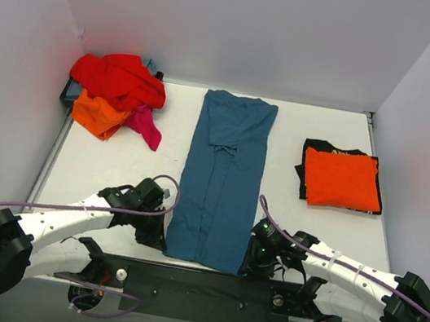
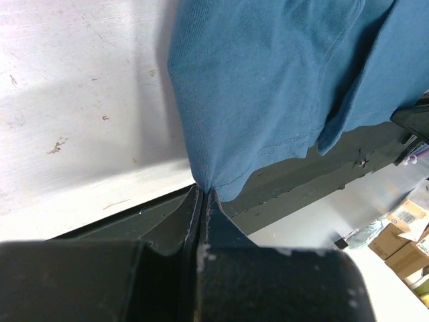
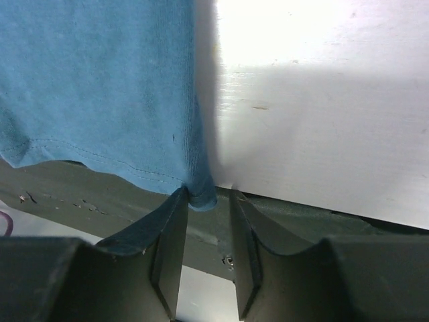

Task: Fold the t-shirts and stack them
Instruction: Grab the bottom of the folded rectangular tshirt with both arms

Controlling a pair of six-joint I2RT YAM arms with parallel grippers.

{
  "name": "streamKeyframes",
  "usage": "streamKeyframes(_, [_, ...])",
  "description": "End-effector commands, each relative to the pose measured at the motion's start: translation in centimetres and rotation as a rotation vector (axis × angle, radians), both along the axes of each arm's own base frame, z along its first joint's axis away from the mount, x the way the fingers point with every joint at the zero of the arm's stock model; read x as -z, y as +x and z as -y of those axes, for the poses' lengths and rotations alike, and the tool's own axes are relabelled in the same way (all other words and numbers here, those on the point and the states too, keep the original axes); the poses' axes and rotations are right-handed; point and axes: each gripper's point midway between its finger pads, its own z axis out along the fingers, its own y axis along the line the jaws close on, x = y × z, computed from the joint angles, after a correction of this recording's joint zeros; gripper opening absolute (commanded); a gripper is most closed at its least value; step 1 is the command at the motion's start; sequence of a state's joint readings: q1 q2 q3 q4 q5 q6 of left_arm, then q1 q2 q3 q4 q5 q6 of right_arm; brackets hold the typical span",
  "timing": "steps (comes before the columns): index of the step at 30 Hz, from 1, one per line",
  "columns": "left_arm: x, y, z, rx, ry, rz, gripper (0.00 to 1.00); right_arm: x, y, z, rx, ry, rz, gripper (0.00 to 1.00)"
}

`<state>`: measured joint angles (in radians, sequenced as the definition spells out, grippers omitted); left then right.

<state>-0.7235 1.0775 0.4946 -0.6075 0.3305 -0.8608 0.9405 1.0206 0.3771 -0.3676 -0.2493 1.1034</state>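
Observation:
A teal blue t-shirt (image 1: 220,178), folded lengthwise into a long strip, lies down the middle of the table, with its hem at the near edge. My left gripper (image 1: 160,233) is at the hem's left corner. In the left wrist view this gripper (image 2: 203,191) is shut on that corner of the teal shirt (image 2: 268,80). My right gripper (image 1: 255,259) is at the hem's right corner. In the right wrist view it (image 3: 208,195) is open, and the corner of the teal shirt (image 3: 100,80) sits between the fingers against one of them.
A folded orange t-shirt (image 1: 342,179) lies on a folded black one (image 1: 307,156) at the right. A loose pile of red (image 1: 121,79), orange (image 1: 95,114) and magenta (image 1: 146,126) shirts sits at the back left. A dark strip (image 1: 202,287) runs along the table's near edge.

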Motion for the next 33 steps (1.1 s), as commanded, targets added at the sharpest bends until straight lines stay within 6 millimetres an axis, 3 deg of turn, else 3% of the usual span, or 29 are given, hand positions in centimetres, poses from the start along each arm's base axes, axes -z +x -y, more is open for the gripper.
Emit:
streamKeyframes(1, [-0.6, -0.4, 0.3, 0.01, -0.03, -0.011, 0.0, 0.9, -0.8, 0.4, -0.002, -0.032, -0.031, 0.26])
streamKeyframes(4, [-0.9, -0.5, 0.4, 0.013, -0.046, -0.008, 0.0, 1.0, -0.9, 0.2, -0.01, -0.036, -0.038, 0.14])
streamKeyframes(5, [-1.1, -0.6, 0.4, 0.018, -0.051, -0.01, 0.0, 0.7, -1.0, 0.2, -0.013, -0.038, -0.044, 0.01])
streamKeyframes(11, [-3.1, -0.8, 0.7, 0.039, -0.075, -0.001, 0.0, -2.4, -0.7, 0.0, -0.021, 0.002, -0.007, 0.0])
streamKeyframes(16, [-5.1, 1.2, 1.6, 0.014, -0.116, 0.067, 0.0, -4.8, 1.1, -0.7, -0.04, 0.032, 0.038, 0.0])
streamKeyframes(20, [-8.0, 5.7, 3.6, -0.045, -0.238, 0.163, 0.0, -7.0, 4.0, -1.0, -0.028, 0.091, 0.08, 0.0])
streamKeyframes(26, [-10.0, 14.7, 4.5, -0.162, -0.272, 0.297, 0.0, -8.1, 10.8, 0.7, 0.024, 0.074, 0.095, 0.0])
streamKeyframes(30, [-9.6, 21.3, 4.5, -0.254, -0.238, 0.36, 0.0, -8.8, 17.2, 1.8, 0.078, 0.049, 0.108, 0.0])
streamKeyframes(32, [-8.2, 24.2, 4.3, -0.294, -0.216, 0.35, 0.0, -8.8, 19.6, 1.7, 0.075, 0.039, 0.107, 0.0])
streamKeyframes(33, [-8.7, 25.8, 4.1, -0.319, -0.209, 0.383, 0.0, -8.7, 20.3, 1.8, 0.064, 0.036, 0.104, 0.0])
